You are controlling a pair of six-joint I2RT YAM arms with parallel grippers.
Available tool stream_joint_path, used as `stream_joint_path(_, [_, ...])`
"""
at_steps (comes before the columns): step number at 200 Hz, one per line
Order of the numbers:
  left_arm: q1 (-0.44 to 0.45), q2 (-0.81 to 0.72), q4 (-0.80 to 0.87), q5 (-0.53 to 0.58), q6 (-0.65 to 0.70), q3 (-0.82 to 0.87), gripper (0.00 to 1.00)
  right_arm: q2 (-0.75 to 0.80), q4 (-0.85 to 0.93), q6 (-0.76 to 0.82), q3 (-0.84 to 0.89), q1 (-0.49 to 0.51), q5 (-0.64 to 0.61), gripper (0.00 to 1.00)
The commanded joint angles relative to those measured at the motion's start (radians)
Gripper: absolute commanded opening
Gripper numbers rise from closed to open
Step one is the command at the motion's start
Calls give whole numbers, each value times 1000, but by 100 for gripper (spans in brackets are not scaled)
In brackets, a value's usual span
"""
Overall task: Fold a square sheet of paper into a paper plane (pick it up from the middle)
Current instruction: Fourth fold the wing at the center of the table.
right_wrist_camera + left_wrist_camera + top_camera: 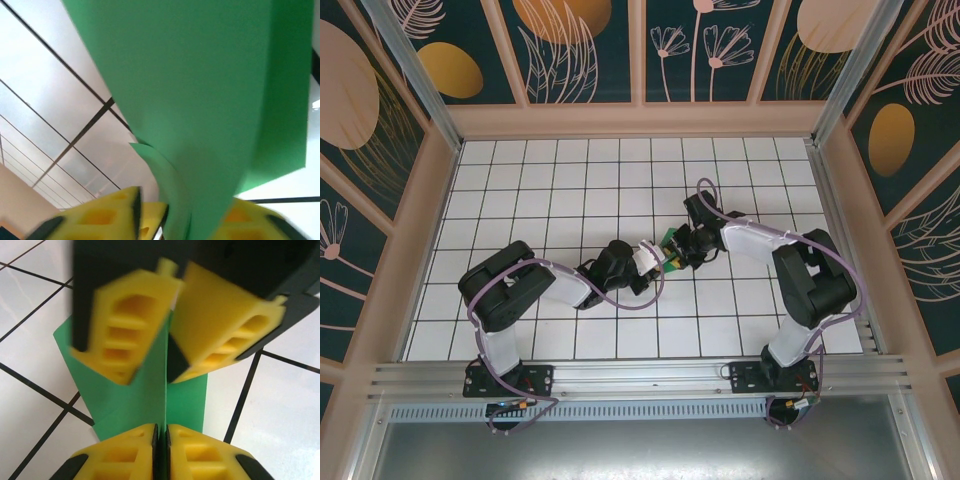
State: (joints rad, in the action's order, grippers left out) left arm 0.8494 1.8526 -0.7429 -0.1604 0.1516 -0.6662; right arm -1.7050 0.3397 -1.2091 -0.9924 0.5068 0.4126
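The green sheet of paper point(140, 395) is folded into layers and hangs above the white grid table point(570, 180) at its middle. In the top view a small green piece of the paper point(666, 238) shows between the two arms. My left gripper point(161, 432) is closing on the paper's folded edge, and a thin green sliver sits between its pads. It faces my right gripper point(678, 250) tip to tip. The right gripper's yellow fingers point(125, 325) stand apart on either side of the paper. In the right wrist view the paper point(200, 90) curves down between that gripper's point(175, 220) separated fingers.
Patterned walls point(410, 230) with a metal frame enclose the table on three sides. Both arm bases sit on the rail point(640, 375) at the near edge. Purple cables point(640, 300) loop beside the arms.
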Motion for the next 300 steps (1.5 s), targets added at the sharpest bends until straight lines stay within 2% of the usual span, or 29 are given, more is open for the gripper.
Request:
stream_joint_path(1, [5,-7,23,-28,-59,-10,15,-5,57,94,-56,-11,-51,48])
stream_joint_path(14, [5,-9,46,-30,-102,-18,14,6,51,135,-55,-19,-62,54])
stream_joint_path(31, [5,-9,89,-18,-165,-34,12,32,20,191,-38,-38,-68,57])
stream_joint_path(80, [5,-33,122,-11,-327,-30,11,196,-78,301,84,-96,-129,62])
stream_joint_path(124, [4,-44,132,-34,-483,-40,10,310,-229,347,268,-118,-87,62])
stream_joint_path(167, [2,-72,117,-46,-648,-26,9,341,-411,350,388,-117,2,54])
stream_joint_path(206, [0,-62,12,-57,-793,15,10,284,-448,364,379,-104,40,43])
stream_joint_path(245, [-1,-58,-17,-55,-811,33,10,239,-435,387,344,-96,46,37])
stream_joint_path(300, [0,-60,-11,-39,-765,48,11,159,-437,402,297,-74,74,33])
